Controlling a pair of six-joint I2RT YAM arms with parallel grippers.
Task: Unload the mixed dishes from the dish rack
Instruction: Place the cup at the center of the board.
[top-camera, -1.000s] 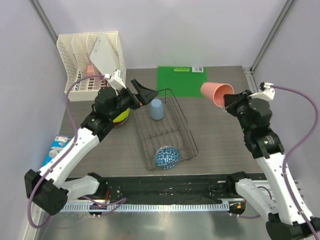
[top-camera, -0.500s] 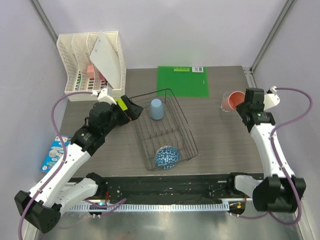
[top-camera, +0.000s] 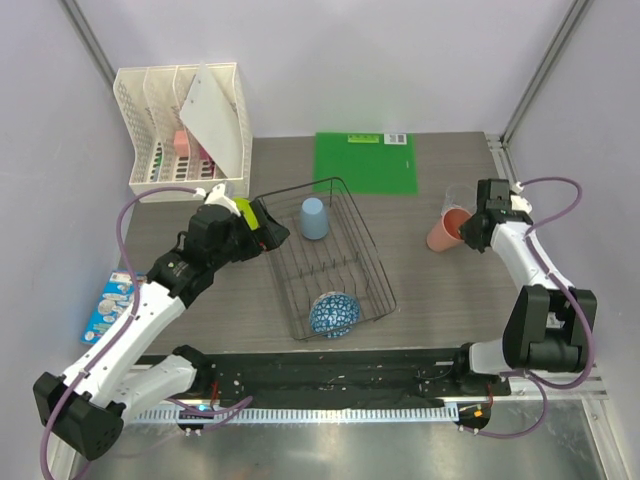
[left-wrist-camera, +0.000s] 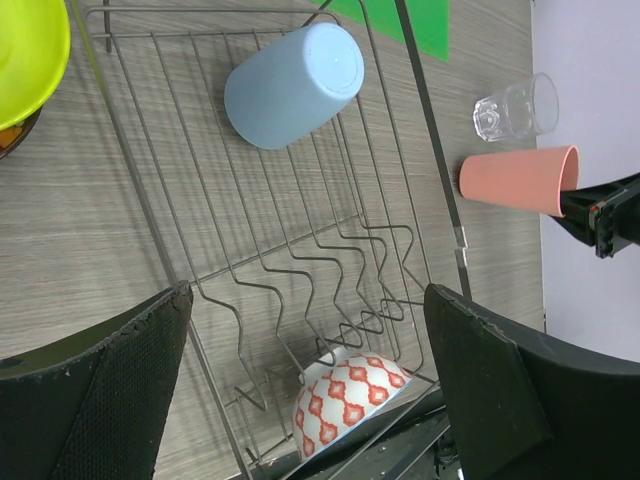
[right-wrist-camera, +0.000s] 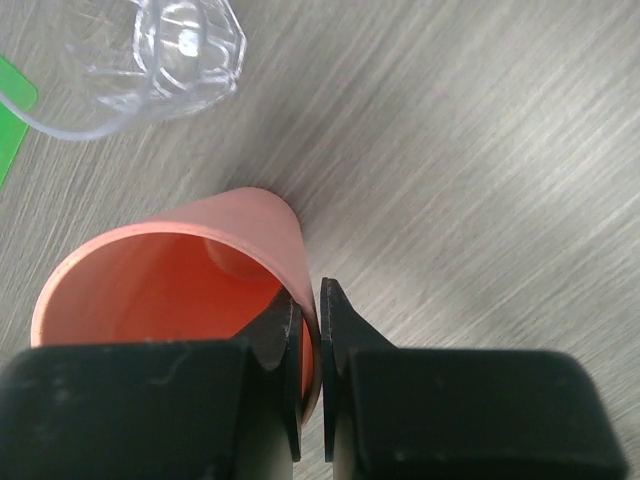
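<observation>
The dark wire dish rack (top-camera: 345, 262) stands mid-table. A light blue cup (top-camera: 313, 217) stands mouth down at the rack's far end. A patterned round bowl (top-camera: 334, 313) leans at its near end, blue-and-white from above, orange-red on white in the left wrist view (left-wrist-camera: 360, 392). My left gripper (top-camera: 270, 229) is open and empty above the rack's left side (left-wrist-camera: 308, 300). A yellow-green plate (left-wrist-camera: 28, 50) lies just left of the rack. My right gripper (top-camera: 463, 230) is shut on the rim of the salmon-pink cup (top-camera: 443, 229), upright on the table (right-wrist-camera: 180, 290). The clear glass tumbler (top-camera: 458, 197) stands beside it.
A green mat (top-camera: 365, 162) lies behind the rack. A white lattice organizer (top-camera: 160, 120) with a white panel (top-camera: 215, 115) leaning on it stands at the back left. A blue packet (top-camera: 110, 300) hangs at the table's left edge. A dark rim (left-wrist-camera: 8, 140) shows under the yellow-green plate.
My right arm has brought the salmon-pink cup down from mid-air and stood it on the table beside the tumbler. My left gripper has dropped and shifted toward the rack's left side.
</observation>
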